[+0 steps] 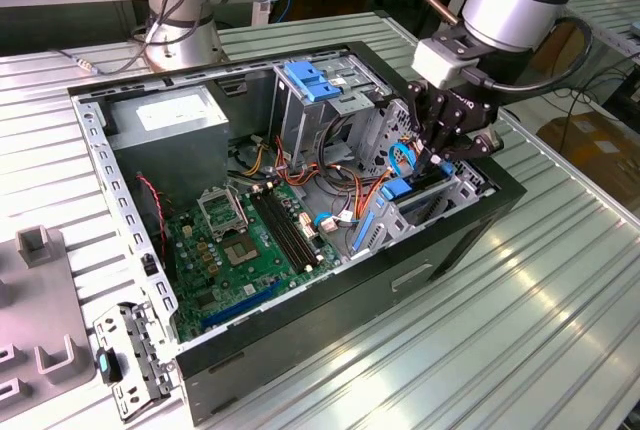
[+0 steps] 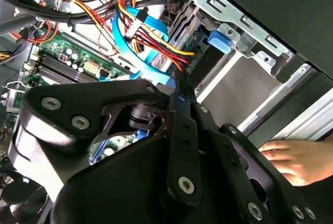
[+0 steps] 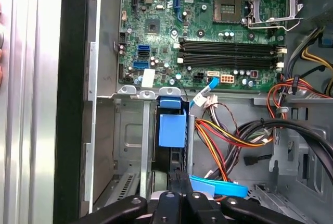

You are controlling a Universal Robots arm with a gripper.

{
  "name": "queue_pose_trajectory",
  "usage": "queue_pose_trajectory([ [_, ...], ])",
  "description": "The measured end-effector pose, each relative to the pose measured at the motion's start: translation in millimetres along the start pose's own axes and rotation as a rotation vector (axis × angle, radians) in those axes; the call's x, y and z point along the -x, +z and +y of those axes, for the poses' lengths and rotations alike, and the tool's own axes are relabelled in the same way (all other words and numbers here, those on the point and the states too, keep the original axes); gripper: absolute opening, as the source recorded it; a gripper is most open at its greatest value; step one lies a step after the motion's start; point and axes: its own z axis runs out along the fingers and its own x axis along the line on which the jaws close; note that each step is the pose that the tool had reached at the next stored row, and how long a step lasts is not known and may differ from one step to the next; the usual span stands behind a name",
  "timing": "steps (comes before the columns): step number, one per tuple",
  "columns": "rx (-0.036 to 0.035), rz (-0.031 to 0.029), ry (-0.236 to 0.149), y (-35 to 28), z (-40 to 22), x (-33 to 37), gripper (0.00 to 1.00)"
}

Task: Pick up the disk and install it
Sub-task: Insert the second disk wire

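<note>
from the exterior view's left we see the green motherboard (image 1: 245, 240) in the open computer case (image 1: 480, 225). further right, our pincer (image 1: 440, 155) reaches into the drive bay (image 1: 455, 190), closed above the disk (image 3: 172, 128), standing upright in its slot.

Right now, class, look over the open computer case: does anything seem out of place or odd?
Yes: a person's hand rests beside the case in the second wrist view, close to the gripper working at the drive bay. Also, loose cables sprawl across the bay area.
</note>
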Motion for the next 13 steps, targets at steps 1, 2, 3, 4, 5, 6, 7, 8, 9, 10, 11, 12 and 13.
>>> queue_pose_trajectory([
  [1,-0.0004,-0.0022,0.000,-1.7,0.0,0.0,0.11],
  [2,-0.0005,-0.0026,0.000,-4.8,0.0,0.0,0.11],
  [3,-0.0001,-0.0006,0.000,-10.8,-0.1,0.3,0.11],
  [4,-0.0001,-0.0011,0.000,-10.7,-0.1,0.4,0.11],
  [5,-0.0001,-0.0010,0.000,-10.8,-0.1,0.4,0.11],
  [6,-0.0001,-0.0006,0.000,-11.0,-0.1,0.4,0.11],
  [7,-0.0001,-0.0007,0.000,-11.0,-0.1,0.4,0.11],
  [8,-0.0001,-0.0007,0.000,-11.0,-0.1,0.4,0.11],
  [9,-0.0001,-0.0007,0.000,-11.0,0.0,0.4,0.11],
  [10,-0.0001,-0.0007,0.000,-11.2,-0.1,0.4,0.11],
  [11,-0.0001,-0.0007,0.000,-11.3,-0.1,0.4,0.11],
  [12,-0.0001,-0.0007,0.000,-11.3,0.0,0.4,0.11],
  [13,-0.0001,-0.0007,0.000,-11.3,-0.1,0.4,0.11],
])
